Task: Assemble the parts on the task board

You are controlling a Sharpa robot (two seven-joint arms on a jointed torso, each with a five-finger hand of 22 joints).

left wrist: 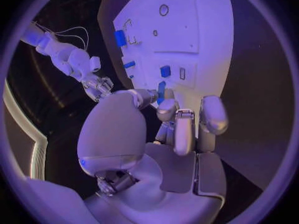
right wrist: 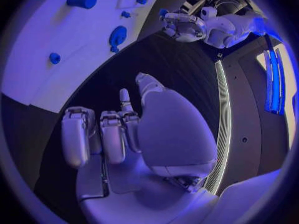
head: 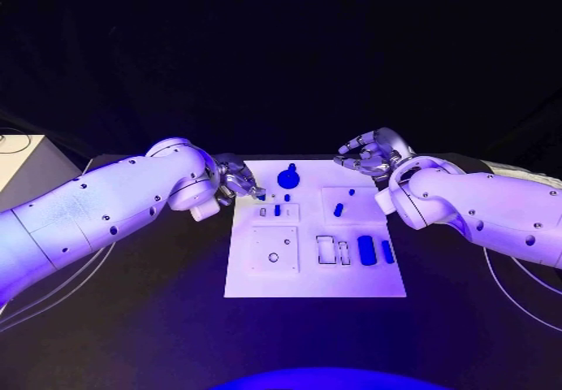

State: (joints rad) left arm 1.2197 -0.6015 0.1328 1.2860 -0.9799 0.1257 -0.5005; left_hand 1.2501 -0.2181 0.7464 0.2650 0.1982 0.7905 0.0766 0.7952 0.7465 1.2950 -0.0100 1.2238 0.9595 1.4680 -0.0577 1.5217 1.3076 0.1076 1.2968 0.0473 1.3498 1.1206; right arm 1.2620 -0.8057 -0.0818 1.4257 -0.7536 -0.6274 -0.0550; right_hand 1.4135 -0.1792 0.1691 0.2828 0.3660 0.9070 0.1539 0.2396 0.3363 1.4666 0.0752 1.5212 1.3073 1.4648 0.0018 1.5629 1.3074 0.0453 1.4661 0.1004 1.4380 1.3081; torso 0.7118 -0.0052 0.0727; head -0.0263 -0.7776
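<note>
The white task board (head: 316, 280) lies mid-table, with several blue parts on it: a round knob (head: 289, 176) at the far edge, a cylinder (head: 366, 249) and a slim bar (head: 386, 252) on the right, and a short peg (head: 339, 210). My left hand (head: 240, 184) hovers at the board's far-left corner. It pinches a small blue part (left wrist: 161, 91) between thumb and a finger (left wrist: 167, 108); the same part (right wrist: 163, 12) shows at its fingertips. My right hand (head: 373, 153) hangs beyond the far-right corner, off the board, fingers (right wrist: 113, 137) loosely bent and holding nothing.
The board has empty slots (head: 326, 249) and a round hole (head: 273, 257) on its near half. A pale box (head: 23, 166) stands at the table's far left. Cables (head: 521, 284) trail by the right arm. Black tabletop (head: 140, 325) surrounds the board.
</note>
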